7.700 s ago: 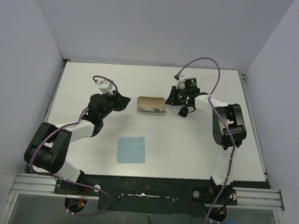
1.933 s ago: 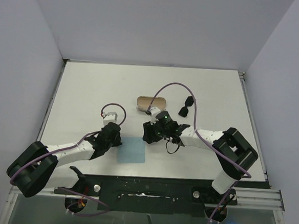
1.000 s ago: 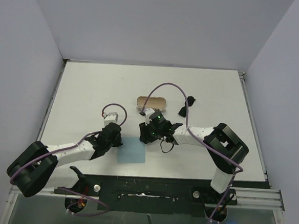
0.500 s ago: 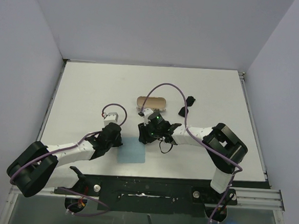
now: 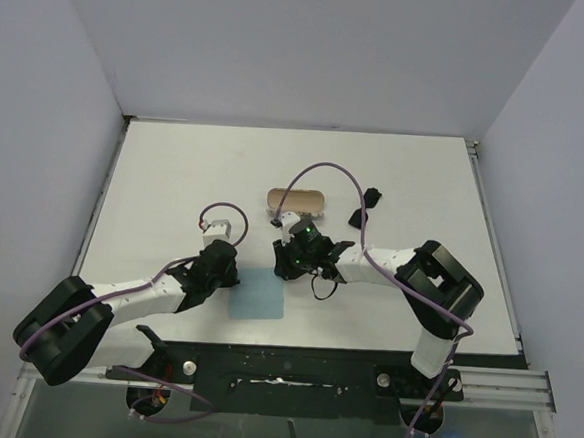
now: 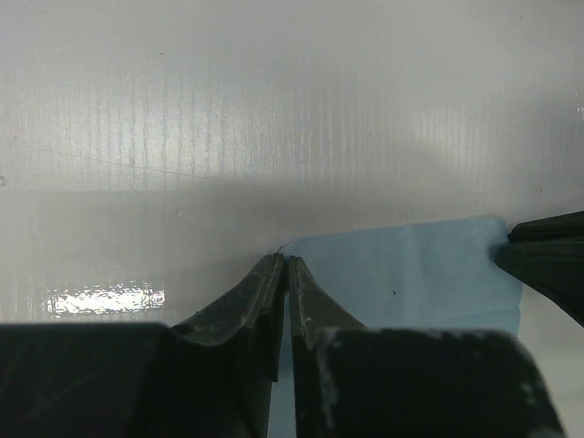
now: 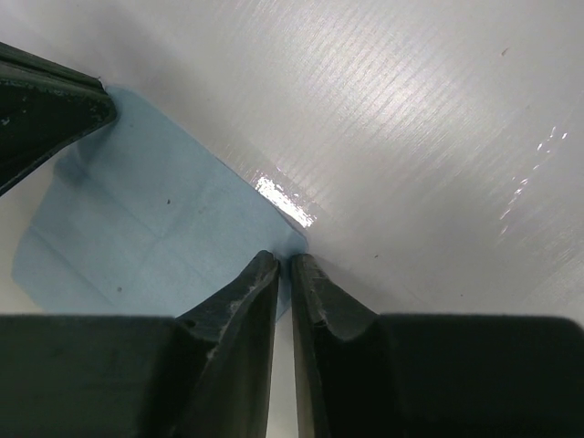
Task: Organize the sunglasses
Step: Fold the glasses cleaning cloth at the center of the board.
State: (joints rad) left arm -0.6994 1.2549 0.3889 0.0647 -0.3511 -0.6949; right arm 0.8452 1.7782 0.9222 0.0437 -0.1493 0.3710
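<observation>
The left gripper [image 6: 284, 265] and right gripper [image 7: 284, 260], jaws clenched on cloth [image 6: 401, 274] corners, hide the pinched edges.

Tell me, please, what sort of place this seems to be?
Most likely a robotics lab test cell: a white table boxed in by grey walls, two robot arms mounted on a metal rail at its near edge, and a blue cloth, a case and sunglasses laid out.
</observation>
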